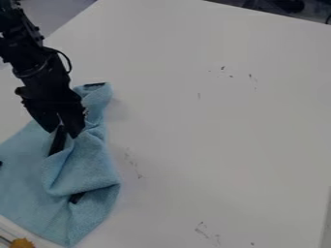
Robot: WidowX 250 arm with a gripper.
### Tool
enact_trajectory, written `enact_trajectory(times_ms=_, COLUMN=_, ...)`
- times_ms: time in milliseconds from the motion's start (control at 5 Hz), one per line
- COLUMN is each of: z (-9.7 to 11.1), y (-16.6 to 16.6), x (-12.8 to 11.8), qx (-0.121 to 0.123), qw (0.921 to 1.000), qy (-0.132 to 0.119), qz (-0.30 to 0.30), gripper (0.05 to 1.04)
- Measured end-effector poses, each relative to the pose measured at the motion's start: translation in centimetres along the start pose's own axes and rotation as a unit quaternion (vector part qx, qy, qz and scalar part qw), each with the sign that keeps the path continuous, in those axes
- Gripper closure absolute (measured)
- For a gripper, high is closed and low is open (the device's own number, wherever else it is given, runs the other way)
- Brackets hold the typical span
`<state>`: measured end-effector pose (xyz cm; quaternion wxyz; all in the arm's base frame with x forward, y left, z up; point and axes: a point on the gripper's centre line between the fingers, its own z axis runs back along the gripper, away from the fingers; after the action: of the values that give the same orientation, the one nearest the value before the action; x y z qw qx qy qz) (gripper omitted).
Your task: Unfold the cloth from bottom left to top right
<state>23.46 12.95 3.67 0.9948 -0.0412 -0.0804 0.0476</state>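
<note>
End effector (63, 134) looks clamped on bunched blue cloth (24, 181), left side of table (219, 140).
Grip is at a dark strip (57, 143) on the raised fold, likely so that layer can be drawn toward top right; rest lies against tabletop.

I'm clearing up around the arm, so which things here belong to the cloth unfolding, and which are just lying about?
For the job:
blue cloth, bunched on the white table
end effector, at the cloth

Lying about:
orange-yellow object, bottom-left corner
dark objects, beyond the table's far edge
</note>
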Motion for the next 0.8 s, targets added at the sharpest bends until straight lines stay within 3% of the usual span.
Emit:
enact_trajectory(times_ms=200, z=-0.30, y=0.01, x=-0.09, qx=-0.004, qw=1.0000, qy=0.003, qz=0.000, gripper=0.696)
enact_trajectory(times_ms=400, z=-0.33, y=0.28, x=-0.16, qx=-0.006, qw=1.0000, qy=0.000, qz=0.005, gripper=0.662)
enact_trajectory(times_ms=600, z=-0.33, y=0.26, x=-0.05, qx=-0.006, qw=1.0000, qy=-0.003, qz=0.005, gripper=0.515)
enact_trajectory(times_ms=800, z=-0.52, y=0.19, x=-0.12, qx=-0.010, qw=0.9999, qy=0.000, qz=0.004, gripper=0.248)
